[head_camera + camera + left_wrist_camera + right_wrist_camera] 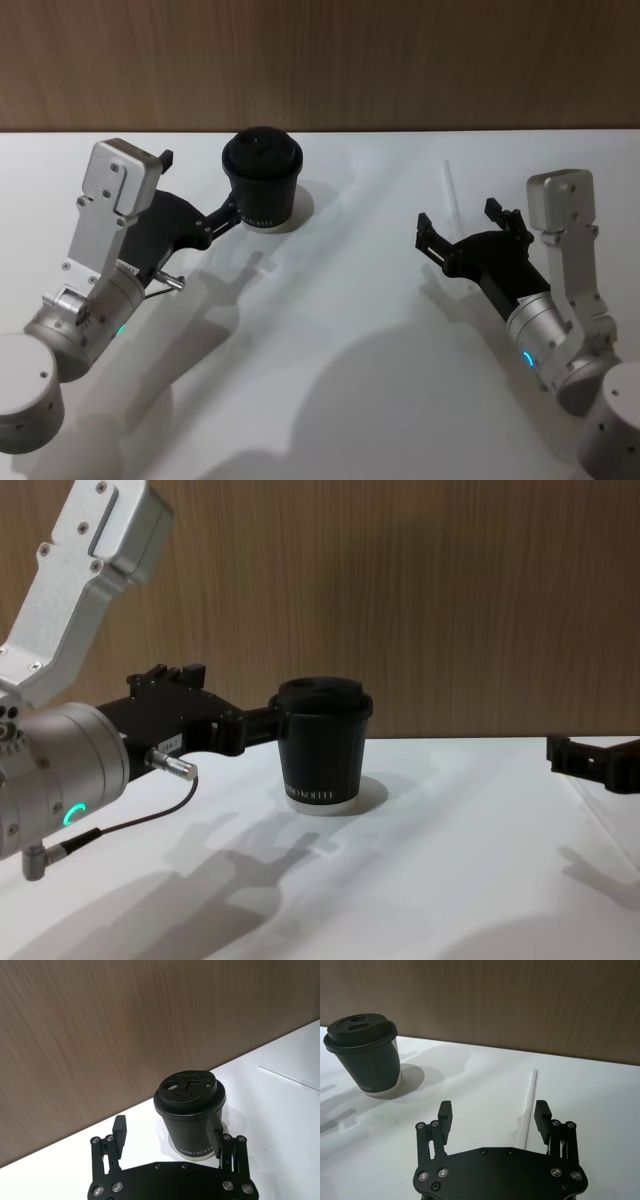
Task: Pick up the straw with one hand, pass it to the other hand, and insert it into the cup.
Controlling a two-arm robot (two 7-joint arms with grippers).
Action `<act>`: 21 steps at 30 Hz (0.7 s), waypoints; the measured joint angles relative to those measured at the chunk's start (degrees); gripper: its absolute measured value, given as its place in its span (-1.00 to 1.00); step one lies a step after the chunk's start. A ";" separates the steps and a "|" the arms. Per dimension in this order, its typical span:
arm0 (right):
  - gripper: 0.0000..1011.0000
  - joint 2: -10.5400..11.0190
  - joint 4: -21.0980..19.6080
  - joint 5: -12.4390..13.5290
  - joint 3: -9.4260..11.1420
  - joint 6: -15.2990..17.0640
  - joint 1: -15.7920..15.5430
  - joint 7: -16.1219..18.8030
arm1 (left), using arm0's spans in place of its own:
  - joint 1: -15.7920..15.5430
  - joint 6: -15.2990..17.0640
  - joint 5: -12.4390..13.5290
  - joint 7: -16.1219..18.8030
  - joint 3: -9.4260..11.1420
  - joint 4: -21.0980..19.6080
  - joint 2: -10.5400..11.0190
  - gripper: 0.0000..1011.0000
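The black cup (262, 185) with its lid stands upright at the back middle of the white table. My left gripper (200, 183) is open just to its left, and one finger (216, 1140) is close beside the cup (190, 1110), which stands mostly ahead of the jaws. The thin white straw (451, 190) lies flat on the table to the right. My right gripper (456, 215) is open over the straw's near end. In the right wrist view the straw (531, 1095) runs in just inside one finger (541, 1115). Nothing is held.
A wooden wall (320, 60) runs along the back edge of the table (340, 330). A thin black cable (120, 825) hangs from the left arm. The cup (322, 745) stands near the back, and white tabletop lies open between the arms.
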 joint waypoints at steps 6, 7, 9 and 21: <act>0.98 -0.73 0.20 0.22 0.35 1.52 0.18 -0.26 | 0.00 0.00 0.00 0.00 0.00 0.00 0.00 0.98; 0.98 -0.77 0.24 0.22 0.38 1.63 0.20 -0.27 | 0.00 0.00 0.00 0.00 0.00 0.00 0.00 0.98; 0.98 -0.86 0.34 0.22 0.41 1.85 0.27 -0.31 | 0.00 0.00 0.00 0.00 0.00 0.00 0.00 0.98; 0.98 -0.92 2.05 -1.29 0.18 2.64 0.85 -0.27 | 0.00 0.00 0.00 0.00 -0.01 0.00 0.00 0.98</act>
